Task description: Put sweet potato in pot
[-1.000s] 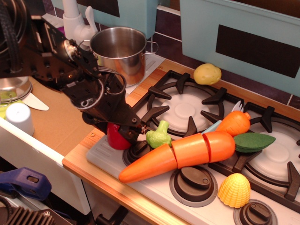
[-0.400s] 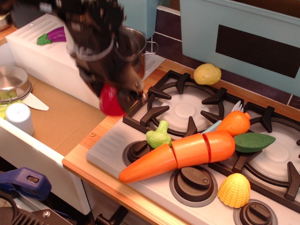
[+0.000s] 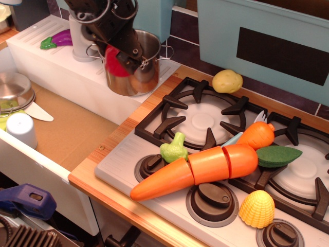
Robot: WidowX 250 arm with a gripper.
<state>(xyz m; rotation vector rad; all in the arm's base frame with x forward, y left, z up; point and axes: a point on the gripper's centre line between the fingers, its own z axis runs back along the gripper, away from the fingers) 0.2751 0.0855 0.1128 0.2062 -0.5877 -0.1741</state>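
- Sweet potato [image 3: 115, 62] is glossy red and rounded, and you've got it clenched between the dark fingers [image 3: 129, 57] of the gripper [image 3: 123, 60], up in the air.
- Only part of that red body shows; the finger on its right side covers the rest, so you can't see its flat end.
- Right behind your fingers and partly hidden by them stands the pot [image 3: 138, 64], shiny steel, with one loop handle poking out on its far right side.
- You're holding the toy in the air in front of the pot, near the rim, not inside it.
- A second ago you had it down on the stove's front-left corner, beside the green toy [image 3: 174, 148]; a moment ago it was mid-lift and blurred.
- Now your arm has swung up and back to the pot.
- Below your fingers the long orange carrot [image 3: 195, 170] hasn't budged, and neither has the yellow potato [image 3: 227, 81].
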